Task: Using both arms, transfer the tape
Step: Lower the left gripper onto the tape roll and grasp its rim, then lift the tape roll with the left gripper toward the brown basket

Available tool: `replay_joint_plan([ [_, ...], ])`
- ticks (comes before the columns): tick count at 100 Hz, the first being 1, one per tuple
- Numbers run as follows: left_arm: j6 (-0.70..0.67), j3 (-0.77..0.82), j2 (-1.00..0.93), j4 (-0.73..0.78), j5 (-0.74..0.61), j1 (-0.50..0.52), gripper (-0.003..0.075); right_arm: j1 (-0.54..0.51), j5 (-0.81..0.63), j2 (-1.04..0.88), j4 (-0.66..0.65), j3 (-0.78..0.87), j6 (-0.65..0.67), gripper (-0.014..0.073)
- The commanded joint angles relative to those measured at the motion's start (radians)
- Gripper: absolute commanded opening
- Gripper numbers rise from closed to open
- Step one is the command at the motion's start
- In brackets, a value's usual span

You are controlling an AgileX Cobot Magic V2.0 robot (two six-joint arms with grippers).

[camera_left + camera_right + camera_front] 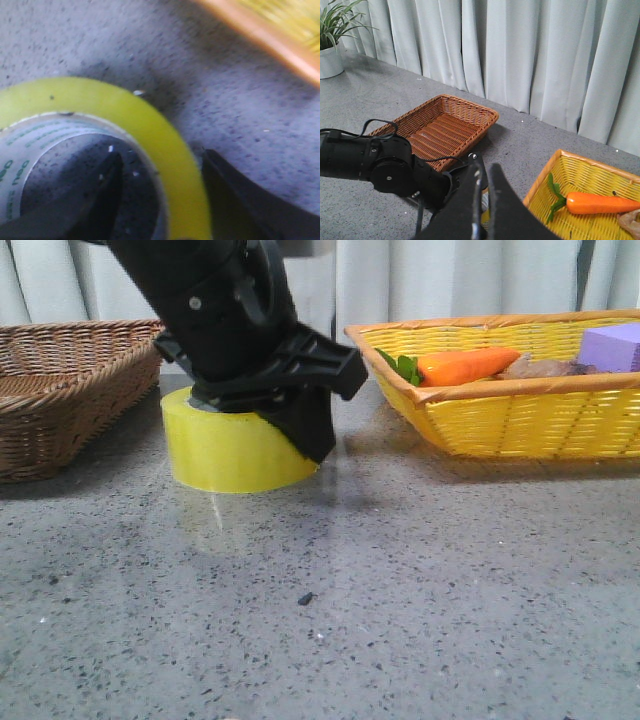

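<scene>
The yellow-green tape (225,455) lies flat on the grey table, left of centre. My left gripper (280,435) is down over it and open. In the left wrist view the tape (165,145) shows its white core with green lettering. One finger (102,200) is inside the core with a gap to the core wall. The other finger (235,200) is outside the roll, against or very near the yellow band. My right gripper (486,165) is shut with nothing in it, held high, looking down on the left arm (385,170).
A brown wicker basket (60,390) stands at the left, close to the tape. At the right, a yellow basket (520,425) holds a carrot (465,365) and a purple block (612,345). Curtains hang behind. A potted plant (332,45) stands at the far corner.
</scene>
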Motion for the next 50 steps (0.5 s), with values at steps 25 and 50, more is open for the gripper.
replay_joint_plan([
  [25, -0.001, -0.034, -0.033, -0.019, -0.036, 0.010, 0.0203, -0.001, -0.069, -0.006, -0.023, -0.018, 0.002, -0.0074],
  [50, -0.001, -0.034, -0.033, -0.024, -0.036, 0.012, -0.0020, -0.001, -0.049, -0.006, -0.023, -0.018, 0.002, -0.0074],
])
